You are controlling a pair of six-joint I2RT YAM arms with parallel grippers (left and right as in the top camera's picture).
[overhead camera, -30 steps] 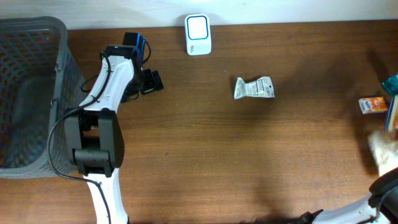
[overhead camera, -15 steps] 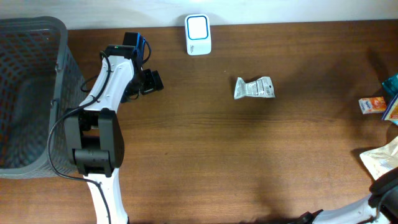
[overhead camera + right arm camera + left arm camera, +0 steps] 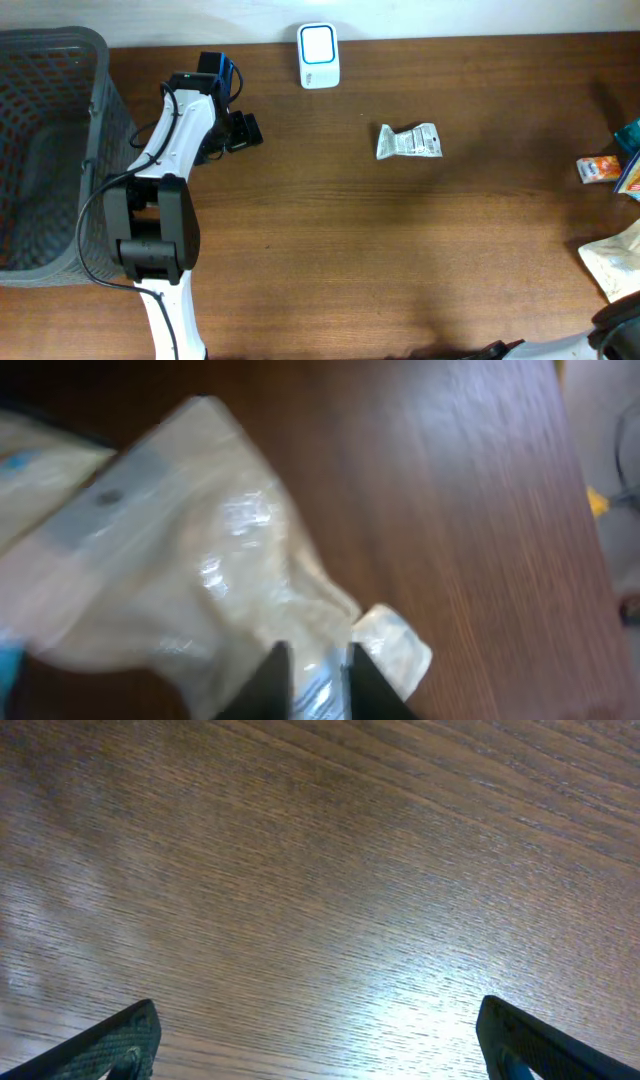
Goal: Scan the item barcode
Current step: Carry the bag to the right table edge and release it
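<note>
A second ago the beige pouch (image 3: 612, 262) was only a blur at the right edge of the counter (image 3: 400, 250). Now it lies sharp and quiet there, near the corner, just below a small orange box (image 3: 598, 168). My right gripper (image 3: 312, 680) has also closed: in the right wrist view its two fingers stand near together, with the pouch lying below them and nothing pinched between them, so I judge that it is empty, above the pouch. There is no grip on the pouch yet, and the soft bag may hang and fold when I lift it. I cannot see any barcode on the side that shows. The barcode scanner (image 3: 318, 56) stands at the far edge of the counter, well apart from the pouch, with a silver packet (image 3: 408, 141) lying between them. So the pick is not done and the carrying is not yet begun: the next move would be to lift the pouch and bring it across to the scanner window. My left gripper (image 3: 320, 1055) is fully released over bare wood, near the grey basket (image 3: 50, 150), and holds nothing.
</note>
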